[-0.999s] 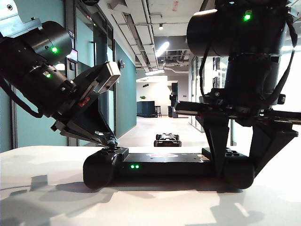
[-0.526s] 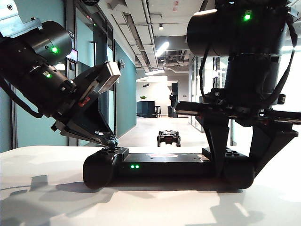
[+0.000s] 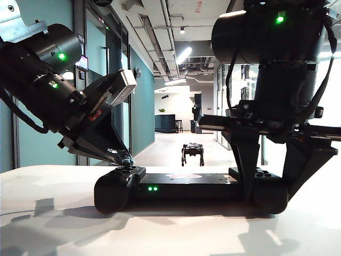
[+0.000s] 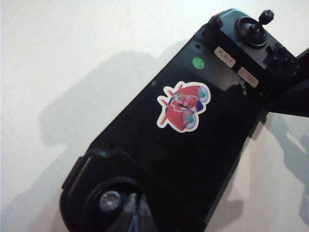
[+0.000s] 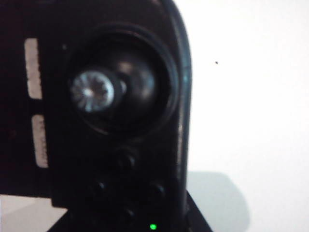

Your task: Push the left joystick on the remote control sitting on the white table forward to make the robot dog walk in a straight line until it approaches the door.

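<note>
The left tool (image 3: 127,158), pressed together, is parked on the springy little left joystick (image 4: 110,200), while the stiff remote control (image 3: 186,186) is straddled by the right tool (image 3: 273,176), grip can't be told.

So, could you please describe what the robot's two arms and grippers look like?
Both arms are black, bulky and cylindrical, each with a small green light. The left arm has a black cable looping beneath it and a silver-grey box-shaped block near its wrist; the left gripper tapers to thin dark fingers. The right arm has cables down its sides, and the right gripper has broad black angular fingers.
</note>
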Robot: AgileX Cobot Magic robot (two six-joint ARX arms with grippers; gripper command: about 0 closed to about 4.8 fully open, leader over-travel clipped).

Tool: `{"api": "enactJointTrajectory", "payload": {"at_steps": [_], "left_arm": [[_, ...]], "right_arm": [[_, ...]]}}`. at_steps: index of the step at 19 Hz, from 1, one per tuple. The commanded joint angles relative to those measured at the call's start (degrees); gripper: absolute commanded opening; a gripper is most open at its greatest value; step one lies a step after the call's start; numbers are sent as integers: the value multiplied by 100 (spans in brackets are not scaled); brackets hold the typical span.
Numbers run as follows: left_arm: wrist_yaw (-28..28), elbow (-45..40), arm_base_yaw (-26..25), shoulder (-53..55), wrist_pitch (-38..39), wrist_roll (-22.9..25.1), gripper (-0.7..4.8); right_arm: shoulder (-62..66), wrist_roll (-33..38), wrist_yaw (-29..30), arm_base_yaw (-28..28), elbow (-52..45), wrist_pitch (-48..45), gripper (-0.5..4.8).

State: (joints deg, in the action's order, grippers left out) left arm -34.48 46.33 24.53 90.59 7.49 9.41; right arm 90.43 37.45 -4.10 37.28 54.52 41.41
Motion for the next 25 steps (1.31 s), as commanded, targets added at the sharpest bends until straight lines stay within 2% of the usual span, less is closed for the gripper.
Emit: {"api": "enactJointTrajectory", "payload": {"at_steps": [1, 22, 24, 25], "left_arm": [[22, 20, -2, -7, -116, -2, -6], [13, 22, -2, -9, -114, -7, -6], [-55, 33, -2, -22, -109, -153, -6], [-284, 81, -2, -79, 39, -151, -6]], "right_arm": [[0, -66, 39, 4, -4, 35, 144], [0, -129, 37, 4, -4, 35, 144], [0, -129, 35, 4, -4, 35, 144], [0, -131, 28, 4, -4, 33, 144]]}}
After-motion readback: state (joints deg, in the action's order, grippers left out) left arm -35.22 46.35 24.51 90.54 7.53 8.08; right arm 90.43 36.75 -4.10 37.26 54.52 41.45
